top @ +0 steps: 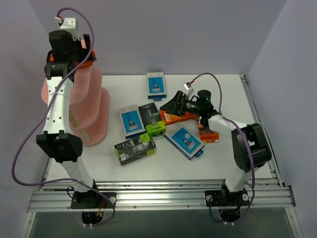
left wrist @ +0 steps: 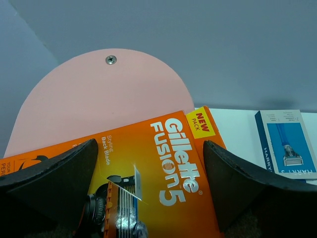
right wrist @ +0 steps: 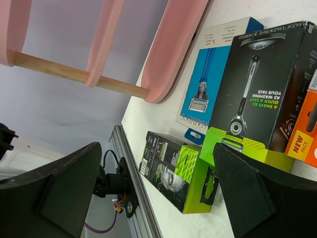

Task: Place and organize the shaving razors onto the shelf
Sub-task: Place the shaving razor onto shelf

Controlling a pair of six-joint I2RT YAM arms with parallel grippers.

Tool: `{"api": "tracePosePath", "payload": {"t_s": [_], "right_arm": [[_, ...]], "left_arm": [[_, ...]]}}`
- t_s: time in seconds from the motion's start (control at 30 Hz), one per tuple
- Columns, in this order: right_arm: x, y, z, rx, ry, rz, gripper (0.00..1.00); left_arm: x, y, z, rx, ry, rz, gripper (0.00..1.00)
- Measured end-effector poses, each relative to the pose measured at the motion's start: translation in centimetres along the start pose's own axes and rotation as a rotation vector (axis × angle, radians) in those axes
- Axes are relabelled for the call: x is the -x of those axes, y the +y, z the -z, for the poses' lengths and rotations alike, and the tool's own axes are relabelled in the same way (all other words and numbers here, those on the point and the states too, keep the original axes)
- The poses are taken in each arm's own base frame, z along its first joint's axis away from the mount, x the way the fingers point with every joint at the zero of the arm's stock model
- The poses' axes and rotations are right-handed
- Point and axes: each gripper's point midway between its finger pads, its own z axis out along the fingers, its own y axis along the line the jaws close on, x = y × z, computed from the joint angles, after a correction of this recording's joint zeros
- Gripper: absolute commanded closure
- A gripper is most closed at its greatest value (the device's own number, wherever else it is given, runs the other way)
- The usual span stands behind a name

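White tabletop point(top: 223, 89) lies below; left claw point(left wrist: 148, 144) spreads wide over the orange cardboard razor pack point(left wrist: 168, 163) on the pink oval shelf board point(left wrist: 99, 94), gripping nothing; right claw point(right wrist: 157, 148) gapes wide, empty.

High at shelf point(top: 94, 116) top: left gripper point(top: 74, 52), orange pack point(top: 89, 58) beneath. Low over table point(top: 225, 91): right gripper point(top: 172, 105), jaws wide, above second orange pack point(top: 174, 118), among blue packs point(top: 156, 84) and black packs point(top: 134, 148).

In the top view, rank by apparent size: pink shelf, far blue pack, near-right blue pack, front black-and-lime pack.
1. pink shelf
2. near-right blue pack and front black-and-lime pack, about alike
3. far blue pack, though it lies farther away, so its true size is unsure
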Motion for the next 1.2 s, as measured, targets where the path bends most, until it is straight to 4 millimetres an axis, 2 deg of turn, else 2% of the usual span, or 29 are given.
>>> {"api": "tracePosePath", "payload": {"t_s": [0.3,0.6,0.9,1.2], "right_arm": [[0.7,-0.7,0.4,-0.001,-0.014,-0.002,0.09],[0.4,-1.5,0.1,-0.007,-0.005,-0.015,0.09],[0.4,-1.4,0.1,-0.005,-0.004,-0.013,0.09],[0.4,-1.0,0.2,0.006,0.000,-0.008,0.09]], "left_arm": [[0.7,0.1,-2.5,0.001,-0.010,-0.012,0.05],[0.8,0.1,-2.7,-0.007,-0.003,-0.013,0.03],[1.0,0.4,-1.1,-0.006,0.025,-0.001,0.03],[2.2,2.3,1.3,0.022,0.028,0.040,0.05]]}}
